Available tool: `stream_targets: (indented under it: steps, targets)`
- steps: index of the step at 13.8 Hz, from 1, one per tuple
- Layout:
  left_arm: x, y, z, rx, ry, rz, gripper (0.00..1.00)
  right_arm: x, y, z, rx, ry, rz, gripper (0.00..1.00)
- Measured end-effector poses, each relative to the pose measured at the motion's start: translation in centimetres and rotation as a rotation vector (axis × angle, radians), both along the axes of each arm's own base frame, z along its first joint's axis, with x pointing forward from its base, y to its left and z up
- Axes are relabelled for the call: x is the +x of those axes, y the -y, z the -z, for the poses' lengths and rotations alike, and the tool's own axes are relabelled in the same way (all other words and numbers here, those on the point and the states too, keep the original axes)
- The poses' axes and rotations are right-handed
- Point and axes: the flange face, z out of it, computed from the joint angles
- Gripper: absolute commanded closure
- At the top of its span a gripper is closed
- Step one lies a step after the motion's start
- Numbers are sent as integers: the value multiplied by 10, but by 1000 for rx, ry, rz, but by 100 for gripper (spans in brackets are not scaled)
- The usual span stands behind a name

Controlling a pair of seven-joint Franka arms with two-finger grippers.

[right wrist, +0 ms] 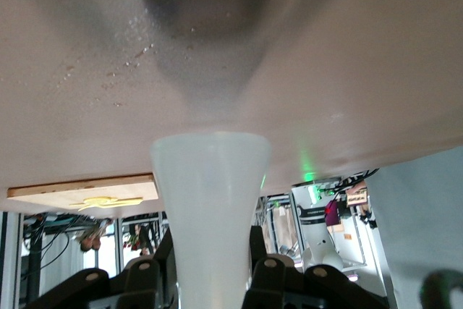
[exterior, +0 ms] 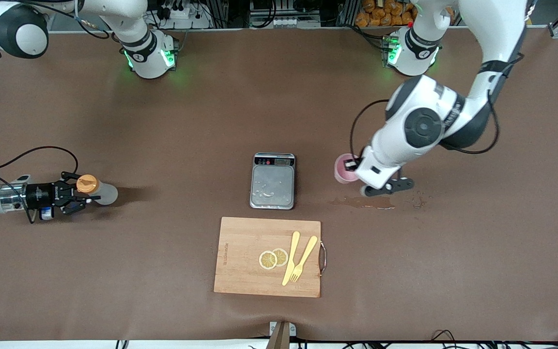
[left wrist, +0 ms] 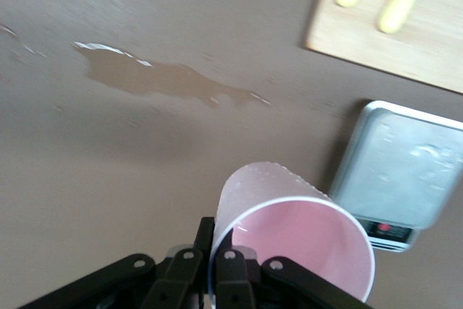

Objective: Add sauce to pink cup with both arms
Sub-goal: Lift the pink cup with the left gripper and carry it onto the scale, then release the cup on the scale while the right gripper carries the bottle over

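Note:
The pink cup (exterior: 342, 170) is beside the grey scale, toward the left arm's end of the table. My left gripper (exterior: 354, 166) is shut on its rim. In the left wrist view one finger is inside the pink cup (left wrist: 293, 240) and one outside, and my left gripper (left wrist: 221, 255) pinches the wall. The cup looks empty. My right gripper (exterior: 76, 196) is near the right arm's end of the table, shut on the sauce (exterior: 99, 190), a whitish bottle with an orange cap. The sauce (right wrist: 210, 200) juts out between the black fingers (right wrist: 148, 269) of my right gripper (right wrist: 210, 269), low over the table.
A grey scale (exterior: 272, 181) sits mid-table. Nearer the front camera lies a wooden cutting board (exterior: 240, 252) with lemon slices (exterior: 272, 258), a yellow knife and a fork (exterior: 303, 259). A wet spill (exterior: 364, 202) lies on the table just in front of the cup.

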Motion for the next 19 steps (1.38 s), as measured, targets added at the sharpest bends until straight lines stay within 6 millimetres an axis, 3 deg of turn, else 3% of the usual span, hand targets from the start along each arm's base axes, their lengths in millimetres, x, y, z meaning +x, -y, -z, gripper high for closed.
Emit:
stream_targets:
  steps: [2, 5, 8, 10, 12, 15, 19]
  targets:
    - [-13, 45, 4, -8, -18, -36, 100, 9, -9, -15, -43, -16, -20, 61]
    - [-36, 114, 27, -19, -66, -79, 100, 20, -18, -35, -89, -31, -27, 61]
    - [-45, 160, 48, -37, -63, -120, 100, 28, -31, -48, -124, -49, -40, 61]
    - [-50, 178, 68, -32, -31, -138, 100, 36, -43, -59, -168, -67, -57, 61]
    - [-53, 188, 87, -19, 5, -144, 100, 46, -69, -74, -230, -82, -96, 61]
    - [-48, 194, 102, -48, 46, -165, 100, 56, -107, -95, -307, -107, -133, 63]
    - [-47, 201, 124, -49, 91, -173, 100, 64, -134, -110, -396, -129, -155, 64]
